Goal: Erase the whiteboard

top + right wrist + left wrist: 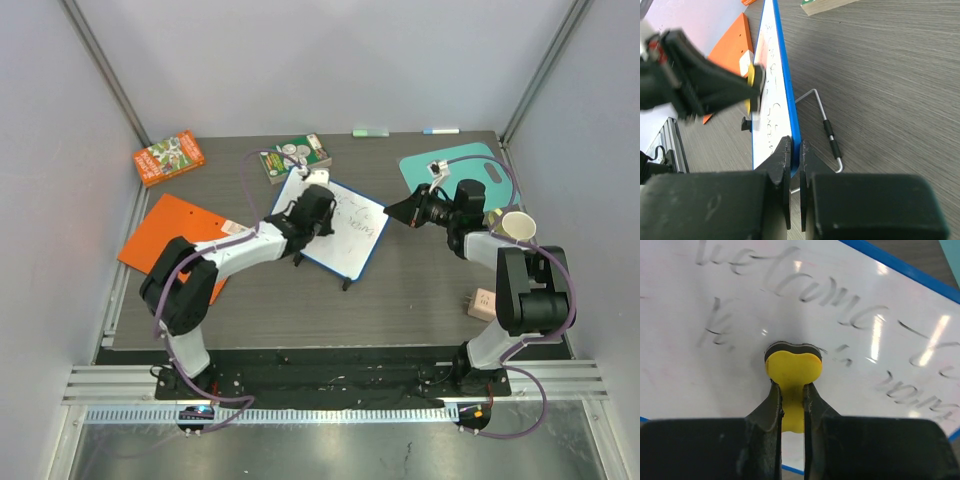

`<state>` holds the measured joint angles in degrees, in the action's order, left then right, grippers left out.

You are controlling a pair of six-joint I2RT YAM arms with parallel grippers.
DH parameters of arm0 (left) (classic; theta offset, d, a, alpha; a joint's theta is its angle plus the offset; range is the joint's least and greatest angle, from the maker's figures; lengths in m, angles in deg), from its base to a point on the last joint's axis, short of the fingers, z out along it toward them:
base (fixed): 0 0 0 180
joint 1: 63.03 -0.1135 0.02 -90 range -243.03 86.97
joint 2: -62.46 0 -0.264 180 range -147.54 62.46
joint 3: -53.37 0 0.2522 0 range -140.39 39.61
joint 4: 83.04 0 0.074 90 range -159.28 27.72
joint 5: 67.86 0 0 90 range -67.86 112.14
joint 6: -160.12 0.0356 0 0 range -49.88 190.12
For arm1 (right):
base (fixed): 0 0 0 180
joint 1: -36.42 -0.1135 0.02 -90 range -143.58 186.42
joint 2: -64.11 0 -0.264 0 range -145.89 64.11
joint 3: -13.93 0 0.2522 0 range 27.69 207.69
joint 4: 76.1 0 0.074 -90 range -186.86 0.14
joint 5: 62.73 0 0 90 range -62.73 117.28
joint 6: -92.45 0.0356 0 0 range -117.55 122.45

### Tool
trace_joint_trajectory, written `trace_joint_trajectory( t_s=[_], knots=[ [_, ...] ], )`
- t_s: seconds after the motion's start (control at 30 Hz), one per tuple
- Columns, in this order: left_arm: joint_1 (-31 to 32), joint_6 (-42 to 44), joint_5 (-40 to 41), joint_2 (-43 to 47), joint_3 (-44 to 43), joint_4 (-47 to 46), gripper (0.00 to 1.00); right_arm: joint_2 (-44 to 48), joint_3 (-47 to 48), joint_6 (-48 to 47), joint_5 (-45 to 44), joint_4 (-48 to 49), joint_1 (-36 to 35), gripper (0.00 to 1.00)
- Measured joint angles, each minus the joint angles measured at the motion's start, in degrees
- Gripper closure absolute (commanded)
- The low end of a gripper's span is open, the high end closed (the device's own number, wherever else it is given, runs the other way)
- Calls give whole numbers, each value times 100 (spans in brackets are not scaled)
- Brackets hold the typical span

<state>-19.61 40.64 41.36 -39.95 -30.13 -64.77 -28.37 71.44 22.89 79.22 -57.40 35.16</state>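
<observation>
The whiteboard has a blue frame and stands tilted on a wire stand at mid-table. Dark handwriting covers its face. My left gripper is shut on a yellow eraser with a dark felt underside. The eraser is pressed on the board's face among the smeared writing. My right gripper is shut on the board's blue right edge; its jaws stand on either side of the frame. The eraser and the left gripper also show in the right wrist view.
A flat orange board lies left of the left arm. A teal cutting board lies behind the right arm. An orange book, a green box, a paper cup, a pink block and two markers lie around.
</observation>
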Motion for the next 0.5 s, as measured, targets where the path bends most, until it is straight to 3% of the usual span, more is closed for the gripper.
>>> trace_joint_trajectory(
  t_s=[0.23,0.4,0.5],
  knots=[
    [-931,210,-214,-11,-131,96,100,39,28,-46,35,-166,-4,99],
    [-1143,293,-424,-122,-273,133,100,63,94,-72,44,-313,-15,99],
    [-1147,295,-444,-118,-247,103,100,63,125,-85,50,-404,-13,89]
  ],
)
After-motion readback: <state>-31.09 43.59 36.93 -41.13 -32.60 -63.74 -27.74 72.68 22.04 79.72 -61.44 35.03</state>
